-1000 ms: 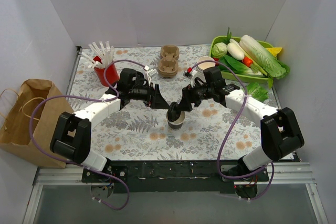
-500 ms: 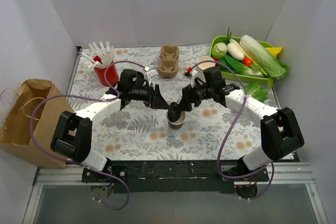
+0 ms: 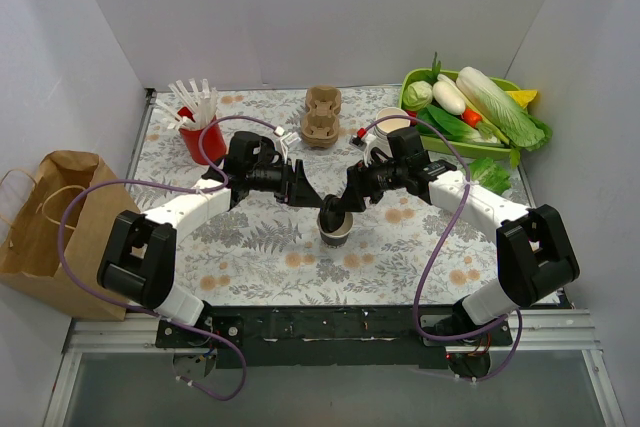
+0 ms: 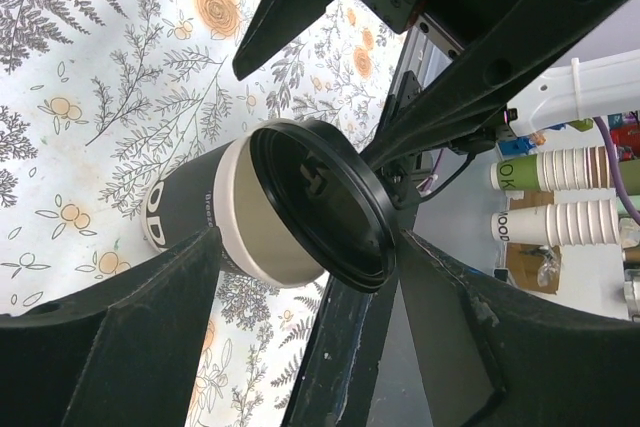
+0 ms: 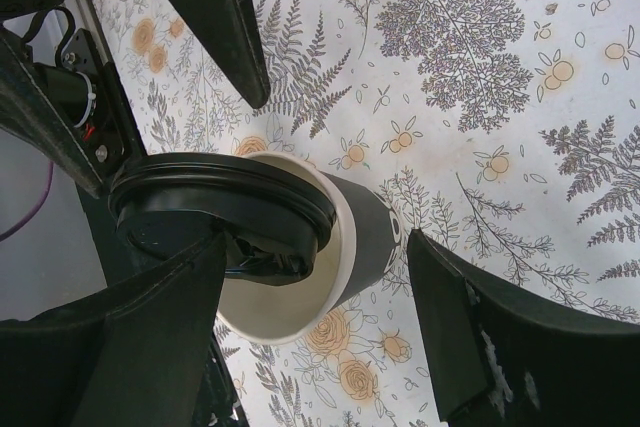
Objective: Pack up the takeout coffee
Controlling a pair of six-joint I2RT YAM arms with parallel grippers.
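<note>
Black plastic lid point(image 4: 320, 207) is the bit to look at: it sits crooked on the takeout coffee cup point(image 3: 335, 230). One side is tipped up, so the right wrist view looks straight into the cup under it. The cup stands upright on the floral surface point(image 3: 260, 257), about mid-width and closer to the arm bases than anything else on it. It has a dark printed body with a pale band below the rim.

Off the left edge, beside the left arm, there's a brown paper bag point(image 3: 55, 217) standing open.

Next out are the two arms, both reaching in toward the cup. The left gripper point(image 4: 308, 235) is spread wide and not clamping anything. In its own camera the cup and lid show between its fingers, while from above it hangs just left of the cup and a bit behind it. The right gripper point(image 5: 318, 239) is spread too, hanging over the cup from the right. One finger is right up against the lid's edge and the other is clear of the cup. I can't tell if that near finger actually presses on the lid.

Further back, the tan pulp carrier point(image 3: 320, 117) sits near the middle and well apart from the cup. A red cup of white straws point(image 3: 203, 142) is to its left and a white cup point(image 3: 392, 123) to its right. The far right corner has a green tray point(image 3: 406, 95) of vegetables.
</note>
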